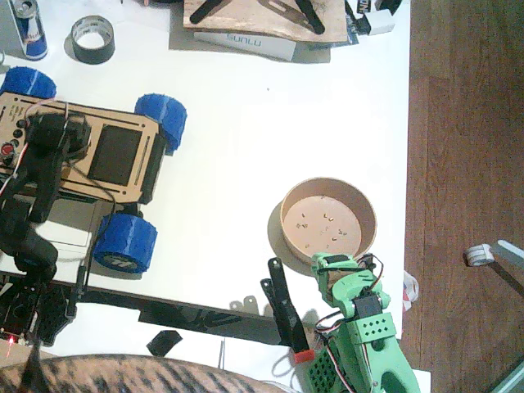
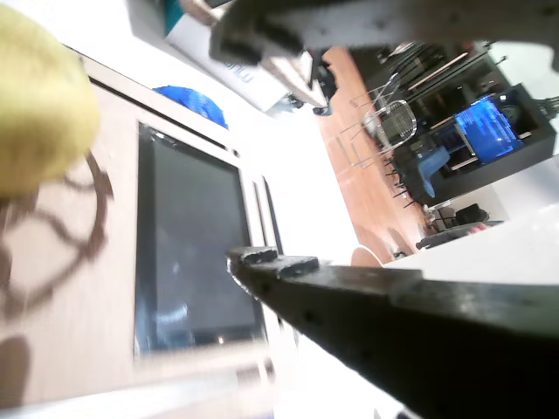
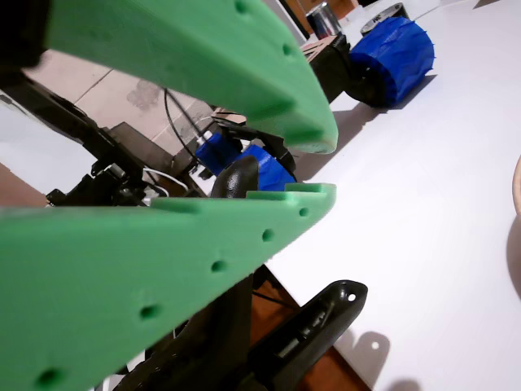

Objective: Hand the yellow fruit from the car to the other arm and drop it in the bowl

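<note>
The yellow fruit (image 2: 35,96) lies on the car's wooden deck beside the black panel (image 2: 188,253), large at the left edge of a wrist view. My left gripper (image 2: 231,140), the black one, is open, its jaws pointing at the fruit, which sits just past the tips. From above, the black arm covers the fruit on the car (image 1: 123,155). The left gripper (image 1: 65,131) hangs over the car's deck. My right gripper (image 3: 324,165), green, holds nothing, its jaws a little apart. It rests at the near rim of the bowl (image 1: 329,190), where the right gripper (image 1: 329,264) shows from above.
A black tape roll (image 1: 92,39), a can (image 1: 31,29) and a white box (image 1: 246,41) stand at the far edge. Black clamp parts (image 1: 286,311) lie by the green arm's base. The table ends to the right of the bowl. Something striped (image 1: 123,372) fills the bottom edge.
</note>
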Available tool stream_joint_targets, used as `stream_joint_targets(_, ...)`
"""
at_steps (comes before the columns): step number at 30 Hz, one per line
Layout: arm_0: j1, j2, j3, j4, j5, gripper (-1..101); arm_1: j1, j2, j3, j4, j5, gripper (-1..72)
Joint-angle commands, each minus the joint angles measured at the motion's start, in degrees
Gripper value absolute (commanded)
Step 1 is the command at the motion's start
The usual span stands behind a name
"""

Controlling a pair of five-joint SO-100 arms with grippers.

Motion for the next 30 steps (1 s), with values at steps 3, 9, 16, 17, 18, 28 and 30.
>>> stream_joint_targets(3,0.09,-3.25,-8.09,1.41,0.62,29,1.05,0.35,-3.34,0.97,0.18,0.1)
stream_joint_targets(9,-1.49,-4.57,-8.26,-2.46,0.62,33,1.67,0.35,-5.1,2.55,0.18,0.1)
stream_joint_targets(16,-3.69,-11.95,-15.47,0.35,0.7,34,1.67,0.35,-5.01,2.81,0.0,0.1)
stream_joint_targets(17,-3.69,-13.01,-16.7,0.79,0.7,34,1.67,0.35,-5.01,2.81,0.0,0.1)
stream_joint_targets(18,-3.87,-14.06,-17.84,0.97,0.7,34,1.67,0.35,-5.01,2.81,0.0,0.1)
stream_joint_targets(28,-6.15,-23.47,-24.96,-0.26,5.54,34,1.58,0.35,-4.75,2.9,0.0,0.1)
stream_joint_targets(30,-6.15,-24.61,-25.66,-0.44,6.86,35,1.58,0.35,-4.75,2.9,0.0,0.1)
